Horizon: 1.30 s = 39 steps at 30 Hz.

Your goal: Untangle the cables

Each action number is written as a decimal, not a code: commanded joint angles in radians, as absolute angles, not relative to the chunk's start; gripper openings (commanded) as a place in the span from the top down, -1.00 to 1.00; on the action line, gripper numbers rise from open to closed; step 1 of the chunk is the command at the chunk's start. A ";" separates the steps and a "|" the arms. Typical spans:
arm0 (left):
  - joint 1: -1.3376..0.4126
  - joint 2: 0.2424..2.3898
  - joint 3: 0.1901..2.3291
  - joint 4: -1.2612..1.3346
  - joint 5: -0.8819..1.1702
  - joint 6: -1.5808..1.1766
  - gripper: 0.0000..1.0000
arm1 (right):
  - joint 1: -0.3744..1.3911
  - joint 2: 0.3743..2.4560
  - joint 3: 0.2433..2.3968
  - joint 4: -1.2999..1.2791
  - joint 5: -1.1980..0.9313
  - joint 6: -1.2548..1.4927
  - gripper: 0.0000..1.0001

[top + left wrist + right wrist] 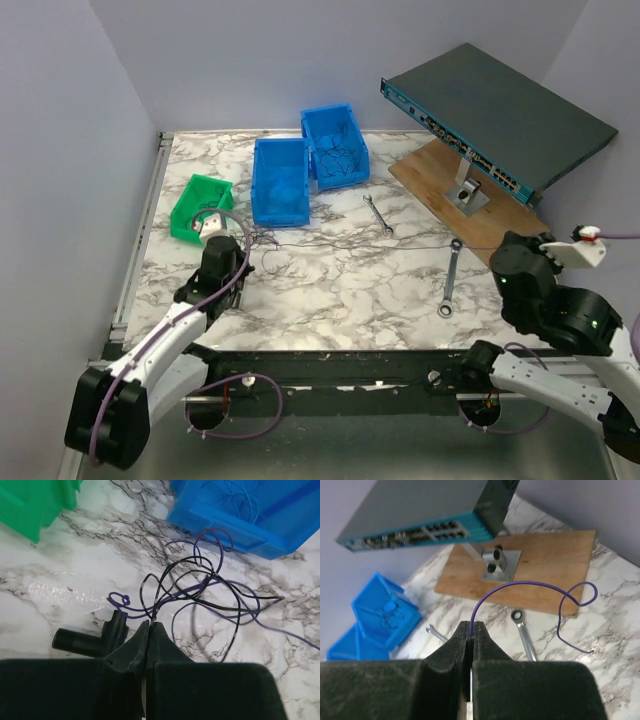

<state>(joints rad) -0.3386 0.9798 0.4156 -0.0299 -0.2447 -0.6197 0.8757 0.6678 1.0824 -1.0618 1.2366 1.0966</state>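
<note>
No legible text anywhere, no labels, brands — or numbers

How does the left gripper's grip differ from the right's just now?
The left gripper pinches the tangled bundle of black and purple loops at its edge. The right gripper pinches a single purple strand, its free end curling loose. Both are shut on cable.
</note>
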 commanded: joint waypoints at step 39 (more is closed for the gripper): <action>-0.350 0.587 0.224 0.180 -0.230 -0.578 1.00 | 0.877 1.273 0.848 -0.029 -0.046 0.307 -0.81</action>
<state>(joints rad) -0.3473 0.6205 0.2516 0.1345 -0.2348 -0.5873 0.8757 1.1526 0.8303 -0.2295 0.2062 0.3820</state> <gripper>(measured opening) 0.014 0.904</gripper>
